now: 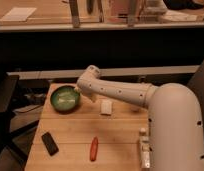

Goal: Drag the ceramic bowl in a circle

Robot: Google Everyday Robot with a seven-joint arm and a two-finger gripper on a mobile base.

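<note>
Here's the round green glazed ceramic bowl [65, 98], at about ten o'clock on the pale wooden tabletop [120, 135]. The white arm's gripper [78, 91] hovers at the bowl's two o'clock rim, fingers spread wide, and no grip on the rim can be made out. A small white block [106, 107] stands at the bowl's four o'clock. A flat black rectangular object [50, 143] lies at six o'clock, with a red oblong thing [94, 148] beside it.

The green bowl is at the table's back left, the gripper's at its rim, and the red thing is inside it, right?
No. The camera view shows the red thing on the table near the front, apart from the green bowl. The bowl is back left, the gripper at its right rim.
</note>
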